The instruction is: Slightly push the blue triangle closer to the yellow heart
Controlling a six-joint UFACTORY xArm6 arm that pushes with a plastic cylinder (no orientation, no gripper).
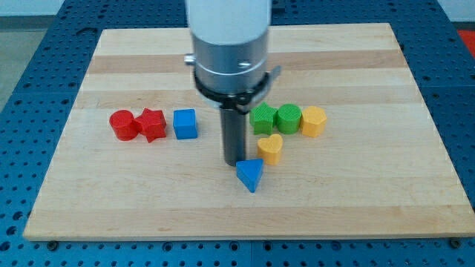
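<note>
The blue triangle (250, 174) lies on the wooden board just below and left of the yellow heart (270, 147), with a small gap between them. My tip (236, 162) is at the blue triangle's upper left corner, touching or nearly touching it, and to the left of the yellow heart.
A red cylinder (122, 124), a red star (151, 124) and a blue cube (185, 123) stand in a row at the left. A green star (263, 118), a green cylinder (289, 118) and a yellow hexagon (314, 120) stand above the heart. The board's bottom edge (237, 236) is near.
</note>
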